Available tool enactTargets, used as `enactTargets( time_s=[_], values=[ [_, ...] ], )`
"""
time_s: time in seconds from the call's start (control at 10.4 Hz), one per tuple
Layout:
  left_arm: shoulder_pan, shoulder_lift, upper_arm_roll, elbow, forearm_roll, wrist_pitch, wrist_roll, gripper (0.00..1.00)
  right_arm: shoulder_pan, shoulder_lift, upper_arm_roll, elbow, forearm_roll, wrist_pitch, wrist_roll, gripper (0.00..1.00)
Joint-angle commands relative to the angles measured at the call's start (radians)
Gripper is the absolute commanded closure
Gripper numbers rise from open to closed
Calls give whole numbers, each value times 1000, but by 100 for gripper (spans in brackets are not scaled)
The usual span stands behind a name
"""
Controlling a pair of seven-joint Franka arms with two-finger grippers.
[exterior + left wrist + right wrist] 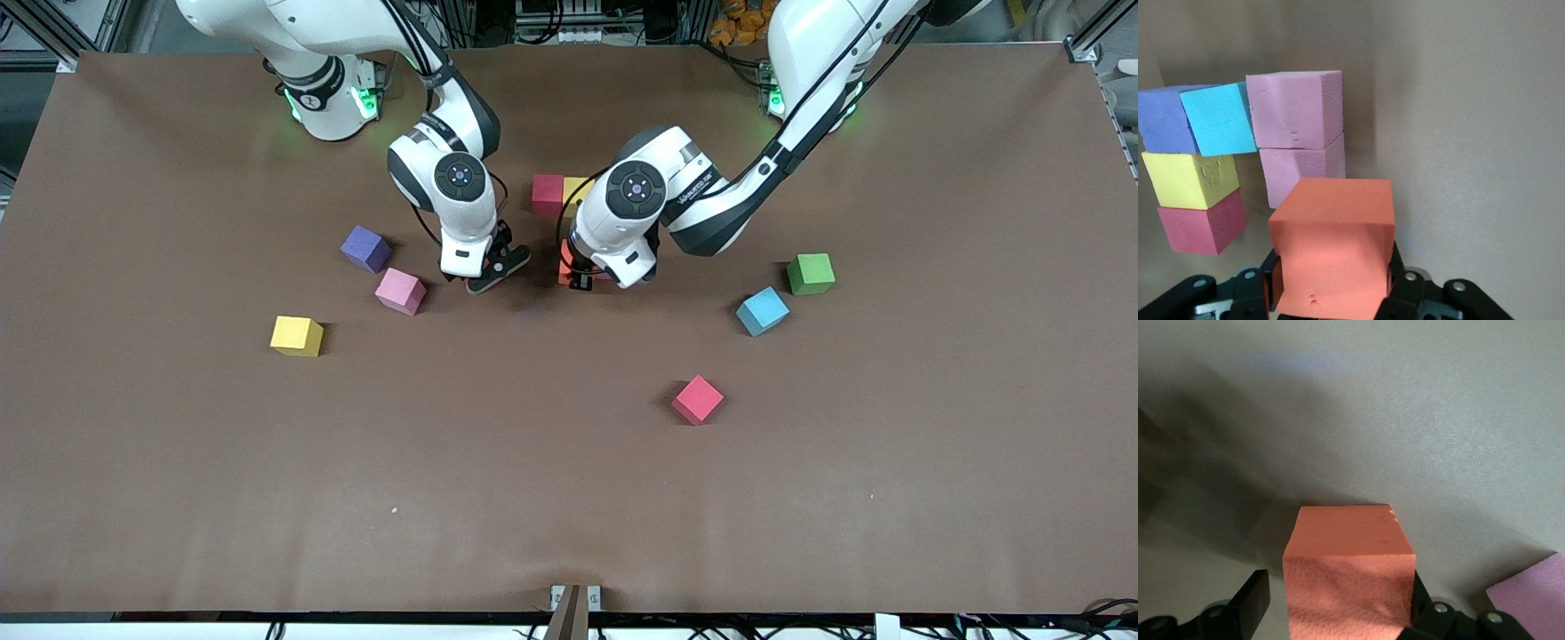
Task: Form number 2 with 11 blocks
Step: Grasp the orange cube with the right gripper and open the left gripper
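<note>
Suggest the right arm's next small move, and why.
Probably close the right gripper on its orange cube: the cube sits between open jaws, with a gap on one side. The left gripper, by the partial digit, holds a second orange cube.

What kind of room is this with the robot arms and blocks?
Probably a robot lab or test bench. Two white robot arms are bolted along one edge of a table under a brown cloth, loose cables and metal frame rails run along that edge, and small coloured foam cubes, like the yellow foam cube, lie scattered.
</note>
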Motion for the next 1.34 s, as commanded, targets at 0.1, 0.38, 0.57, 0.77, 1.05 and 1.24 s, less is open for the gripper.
enactTargets(
  time_s=[0.1,0.38,0.57,0.77,1.05,1.24],
  values=[
    [-36,2,4,7,-18,34,-78,74,-60,-42,9,-14,-2,7,1,76],
    [-54,3,4,5,-16,60,-130,74,-103,-54,9,2,-2,6,-11,75],
    [-82,12,7,5,-4,118,-193,73,-136,-53,8,19,-2,6,-51,74],
    [-119,22,17,5,-1,149,-204,73,-172,-44,6,51,-2,-2,-83,74],
    [-226,40,115,4,-1,168,-204,73,-218,-31,6,99,-2,-6,-131,74],
    [-277,51,163,-1,-1,188,-205,74,-232,-16,6,128,-3,-13,-133,74]
  ],
)
